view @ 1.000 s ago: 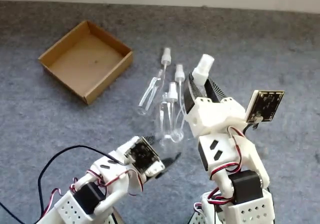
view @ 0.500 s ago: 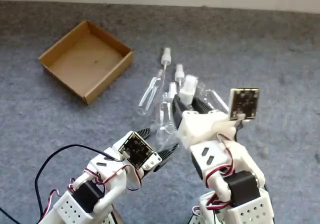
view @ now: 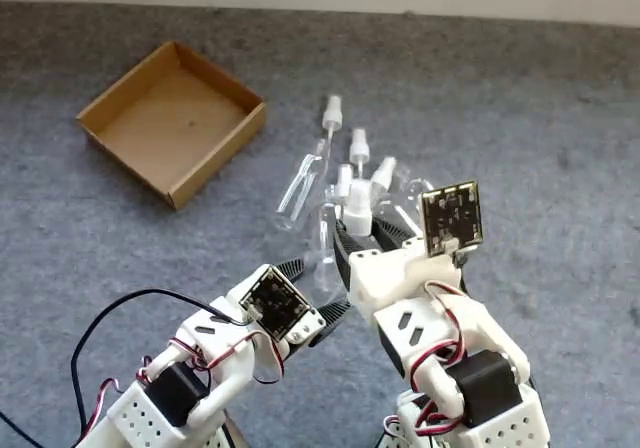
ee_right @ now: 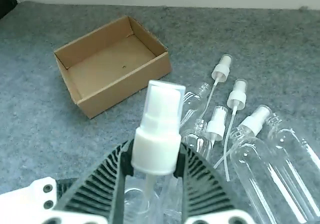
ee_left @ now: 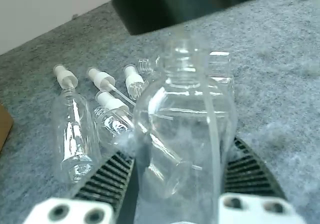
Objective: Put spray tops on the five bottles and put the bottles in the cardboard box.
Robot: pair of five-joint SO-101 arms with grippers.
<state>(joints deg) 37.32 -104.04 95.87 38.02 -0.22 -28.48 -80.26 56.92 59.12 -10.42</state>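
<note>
My left gripper (view: 315, 290) (ee_left: 177, 179) is shut on a clear bottle (view: 325, 250) (ee_left: 180, 134), held upright near the table's front with its neck open. Right above it, my right gripper (view: 365, 230) (ee_right: 152, 169) is shut on a white spray top (view: 357, 208) (ee_right: 157, 134), nozzle up. Its thin dip tube hangs down into the bottle's neck. The cardboard box (view: 110, 118) (ee_right: 75, 89) stands open at the back left. Several more clear bottles (view: 300, 183) (ee_right: 260, 169) and loose spray tops (view: 331, 118) (ee_right: 221, 68) lie in a cluster beyond the grippers.
Grey carpet covers the table. The lying bottles and tops sit between the box and the right arm. Bare carpet stretches to the right and along the back, and a black cable (view: 130, 303) loops by the left arm's base.
The right gripper carried the spray top leftward and nearer, bringing it over the bottle. The left gripper shifted slightly left and kept hold of the bottle.
</note>
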